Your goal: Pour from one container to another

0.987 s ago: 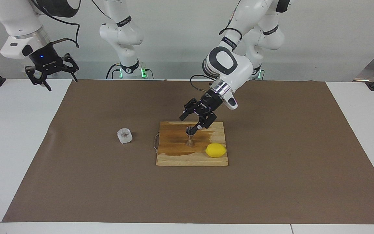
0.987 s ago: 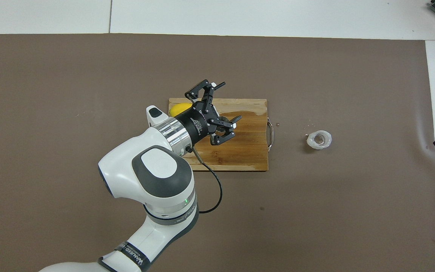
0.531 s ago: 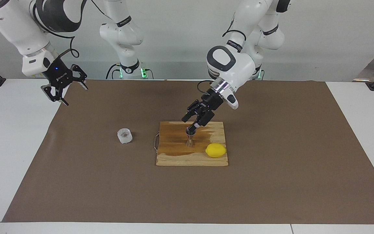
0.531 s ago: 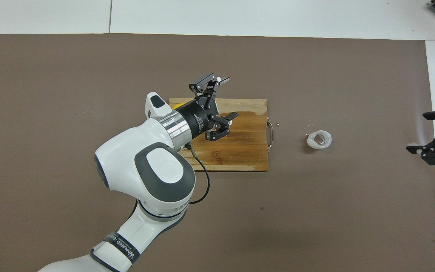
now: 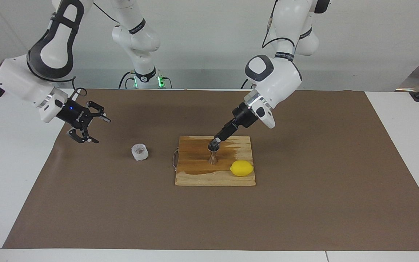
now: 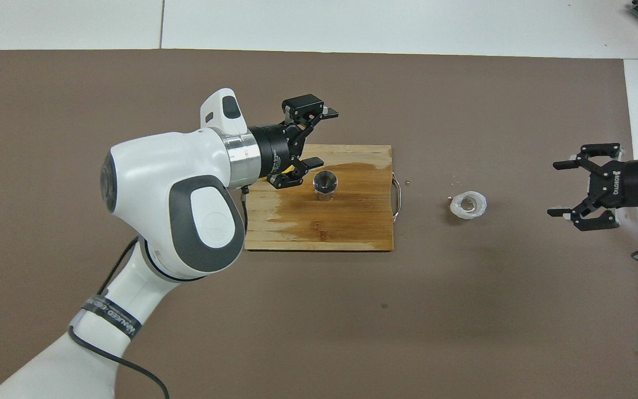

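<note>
From above, you see the steel jigger upright on the wooden cutting board, just beside the left claw, whose fingers are spread apart over the board's edge farther from the robots. The frosted cup sits on the brown mat between the board's metal handle and the right claw, well apart from both. The right claw's fingers are spread wide, pointed toward the cup.

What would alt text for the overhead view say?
An open left gripper is by a steel jigger standing on a wooden cutting board, while the open right gripper hangs short of a whitish cup on the brown mat.
</note>
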